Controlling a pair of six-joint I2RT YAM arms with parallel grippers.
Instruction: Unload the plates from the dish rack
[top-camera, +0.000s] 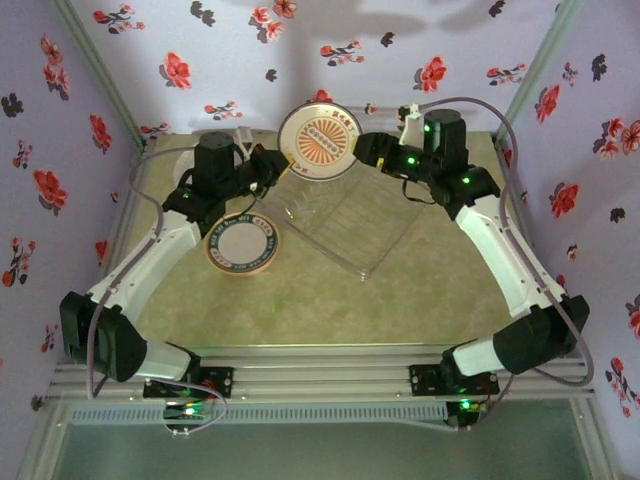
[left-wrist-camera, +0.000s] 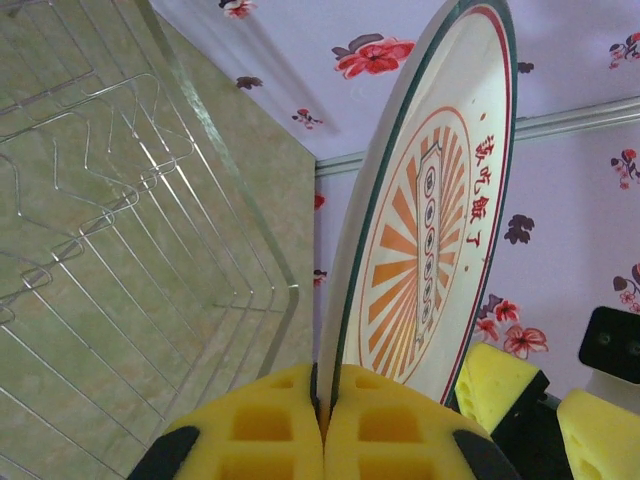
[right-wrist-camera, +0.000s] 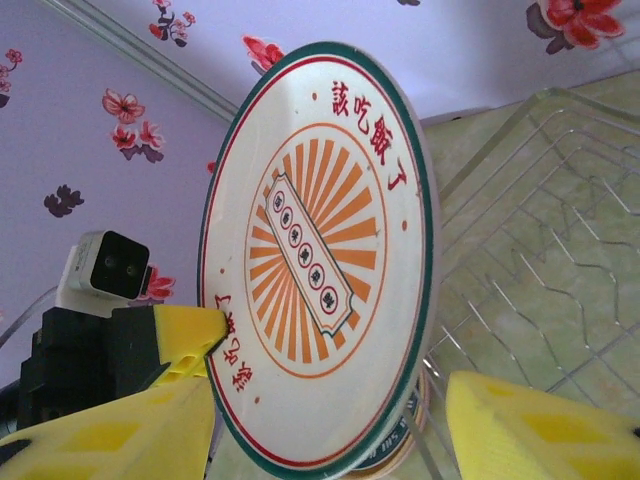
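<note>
Left tool (left-wrist-camera: 322, 425) is clamping the sunburst plate (left-wrist-camera: 420, 230) on edge by the dish rack (left-wrist-camera: 120, 200). Right tool (right-wrist-camera: 328, 395) is gaping, holding nothing. Next: probably laying it flat on the counter (top-camera: 400, 300).

Sunburst plate (top-camera: 320, 142) tilted beside clear dish rack (top-camera: 345, 225), tan-rimmed plate (top-camera: 242, 245) flat

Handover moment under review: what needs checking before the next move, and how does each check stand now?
1. Left hand shut on the sunburst plate at its rim: ok.
2. Right hand open, fingers wide on either side of the plate: ok.
3. Right fingers clear of the plate's faces: cannot tell.
4. Dish rack holds no other plate: ok.
5. Bare table near the tan-rimmed plate for set-down: ok.
</note>
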